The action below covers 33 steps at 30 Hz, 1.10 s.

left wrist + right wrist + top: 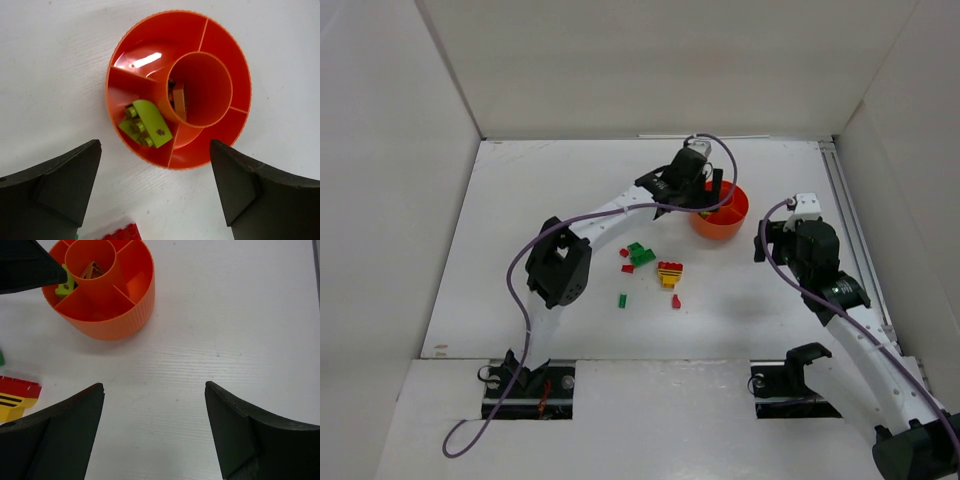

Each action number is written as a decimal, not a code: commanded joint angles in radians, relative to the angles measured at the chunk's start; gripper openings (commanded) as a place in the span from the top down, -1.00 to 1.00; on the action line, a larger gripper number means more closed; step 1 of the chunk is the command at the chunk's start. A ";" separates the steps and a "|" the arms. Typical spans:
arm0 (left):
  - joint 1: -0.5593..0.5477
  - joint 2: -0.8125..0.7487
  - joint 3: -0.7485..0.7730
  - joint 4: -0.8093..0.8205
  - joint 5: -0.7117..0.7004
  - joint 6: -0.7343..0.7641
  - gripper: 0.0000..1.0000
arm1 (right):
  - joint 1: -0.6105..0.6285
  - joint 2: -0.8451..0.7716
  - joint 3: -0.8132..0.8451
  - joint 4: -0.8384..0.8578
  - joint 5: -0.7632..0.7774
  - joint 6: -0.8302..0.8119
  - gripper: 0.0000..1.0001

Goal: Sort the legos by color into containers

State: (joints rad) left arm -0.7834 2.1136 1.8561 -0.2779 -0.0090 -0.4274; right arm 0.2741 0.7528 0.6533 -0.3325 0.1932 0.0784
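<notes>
2 black arm bases (525, 382) sit at the near edge of the matte white table (540, 230), boxed in by 3 plain white walls (650, 60); loose at centre lie 3 small red legos (628, 268), a green cluster (640, 254), 1 green brick (622, 299) and 1 red-over-yellow stack (670, 272); the left gripper (708, 190) hovers above the 1 round, ribbed orange bowl (227, 55), jaws wide apart and empty; 4 dividers ring its central cup (210, 75), which holds brown pieces (178, 100); lime-yellow studded bricks (150, 122) lie in 1 compartment; the right gripper (155, 390), right of the bowl, gapes empty too.
</notes>
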 commanded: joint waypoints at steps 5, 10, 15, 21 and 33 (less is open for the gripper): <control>0.004 -0.292 -0.224 0.011 -0.117 0.012 -1.00 | 0.002 -0.023 -0.014 0.085 -0.145 -0.068 -0.73; 0.022 -0.541 -0.510 0.081 -0.183 -0.040 -1.00 | 0.023 -0.007 -0.035 0.165 -0.352 -0.144 -0.73; 0.061 -0.872 -0.881 0.137 -0.221 -0.128 -1.00 | 0.187 0.097 0.014 0.193 -0.431 -0.227 -0.73; 0.128 -1.173 -1.176 0.125 -0.244 -0.261 -1.00 | 0.503 0.391 0.187 0.203 -0.215 -0.269 -0.73; 0.139 -1.296 -1.267 0.034 -0.281 -0.338 -1.00 | 0.550 0.985 0.609 0.204 -0.097 -0.081 -0.67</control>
State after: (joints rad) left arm -0.6464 0.8406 0.5964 -0.2512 -0.2741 -0.7437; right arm 0.8127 1.7027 1.1873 -0.1619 0.0433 -0.0578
